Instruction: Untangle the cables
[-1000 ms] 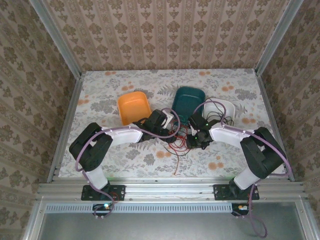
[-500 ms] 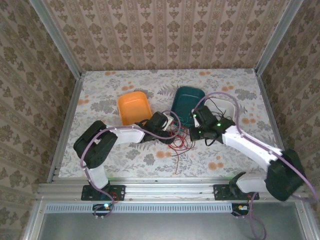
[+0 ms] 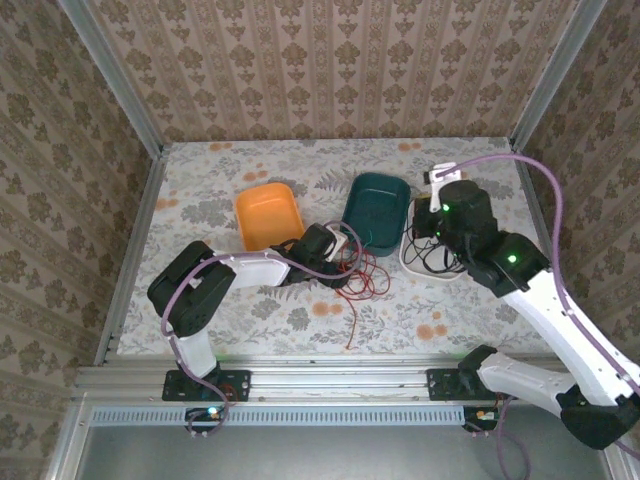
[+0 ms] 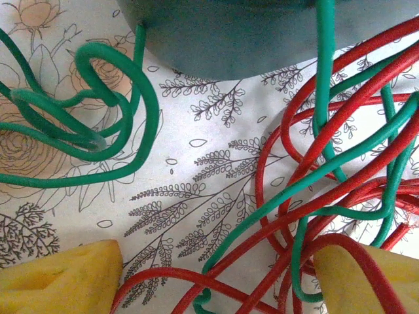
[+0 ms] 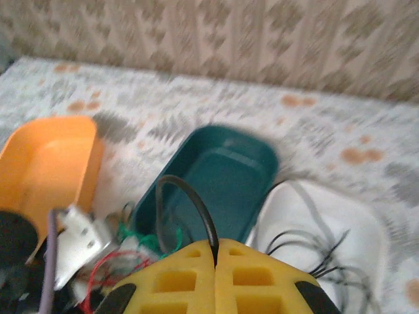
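Top external view puts the knot of red and green cables (image 3: 362, 268) near the middle of the table (image 3: 200, 170), just off the near wall of the teal tray (image 3: 375, 200). One red strand (image 3: 351, 325) trails toward the table's near edge, and the orange tray (image 3: 268, 215) sits apart toward the left. The left gripper (image 4: 213, 281) hangs low over that knot with its yellow pads (image 4: 59, 278) spread wide and clamped on nothing. Red and green strands lie crossed between them, and one red strand rides over the right-hand pad. Closing here would probably catch both colours at once, so any pull would cinch the knot rather than free a single strand. A green strand (image 4: 324, 72) also runs up across the teal tray's wall, so a sideways drag could snag on that light tray and slide it. The right gripper (image 5: 215, 252) is raised above the white tray (image 5: 347, 209) near the table's right edge, with its fingers pressed together on the black cable (image 5: 190, 196), which arches up from the seam. The rest of that cable lies in the white tray. Whether any black loop threads into the red and green knot cannot be told. If one does, raising the arm further could haul the knot along or tip the white tray, and the thin cable might slip from so narrow a pinch.
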